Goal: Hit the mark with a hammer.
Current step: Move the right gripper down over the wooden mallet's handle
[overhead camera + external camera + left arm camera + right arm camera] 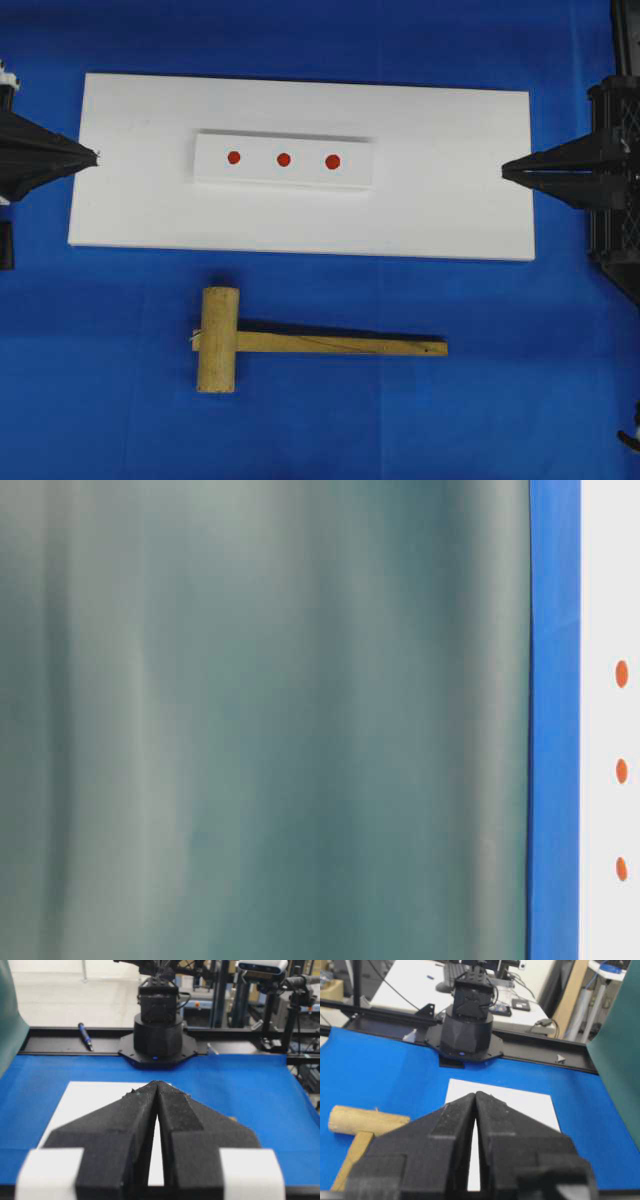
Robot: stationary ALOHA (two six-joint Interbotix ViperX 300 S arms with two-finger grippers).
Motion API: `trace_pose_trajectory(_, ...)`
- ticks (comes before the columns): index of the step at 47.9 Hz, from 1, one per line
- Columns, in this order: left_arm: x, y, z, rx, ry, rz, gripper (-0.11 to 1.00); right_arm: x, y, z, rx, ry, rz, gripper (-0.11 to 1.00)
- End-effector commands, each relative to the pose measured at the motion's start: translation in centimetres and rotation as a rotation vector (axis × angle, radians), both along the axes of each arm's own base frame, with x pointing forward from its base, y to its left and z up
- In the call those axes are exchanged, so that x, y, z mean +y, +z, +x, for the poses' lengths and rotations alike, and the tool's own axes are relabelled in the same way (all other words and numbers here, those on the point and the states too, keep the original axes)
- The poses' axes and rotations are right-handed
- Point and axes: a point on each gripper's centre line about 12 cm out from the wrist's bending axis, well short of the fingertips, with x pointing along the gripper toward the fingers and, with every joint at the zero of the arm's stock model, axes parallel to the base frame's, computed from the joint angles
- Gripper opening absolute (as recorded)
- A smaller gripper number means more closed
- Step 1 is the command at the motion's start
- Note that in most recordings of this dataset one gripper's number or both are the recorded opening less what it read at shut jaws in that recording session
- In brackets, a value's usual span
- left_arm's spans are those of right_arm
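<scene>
One hammer [300, 343] is seen lying flat on the blue cloth [520, 400], just below the large white board [450, 200] in the overhead view, apart from it; its thick cylindrical head [218, 339] is at the left and its single flat handle [345, 344] runs to the right. One smaller white block [284, 160] rests on the board, and three red marks are counted on it in a row: left [233, 157], middle [283, 159], right [333, 161]. Two grippers are in view; the left gripper [96, 156] is held at the board's left edge and the right gripper [504, 170] at its right edge, each with fingers pressed together at the tips and nothing between them; neither is touching the hammer. In the table-level view three marks are again counted at the right edge; the rest is filled by a blurred green sheet [260, 720].
</scene>
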Motion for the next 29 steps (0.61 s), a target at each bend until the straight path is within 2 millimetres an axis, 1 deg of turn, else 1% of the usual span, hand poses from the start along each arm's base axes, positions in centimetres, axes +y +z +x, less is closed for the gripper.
trace_pose_trajectory(1,-0.3,1.0,0.2,-0.024,-0.014,-0.032,0.00,0.0,1.3,0.4,-0.028,0.002,0.003,0.00)
trace_pose_trajectory(7,-0.3,1.0,0.2,-0.024,-0.013,-0.027,0.00,0.7,1.3,1.3,0.043,0.036,0.021,-0.06)
trace_pose_trajectory(16,-0.3,1.0,0.2,-0.020,-0.013,-0.023,0.00,3.0,0.9,3.4,0.114,0.126,0.108,-0.06)
trace_pose_trajectory(24,-0.3,0.8,0.2,-0.009,-0.013,-0.020,0.00,4.7,-0.5,5.7,0.178,0.173,0.205,-0.06)
trace_pose_trajectory(29,-0.2,0.7,0.2,-0.003,-0.011,-0.015,0.00,5.5,-1.7,7.4,0.210,0.184,0.245,-0.02)
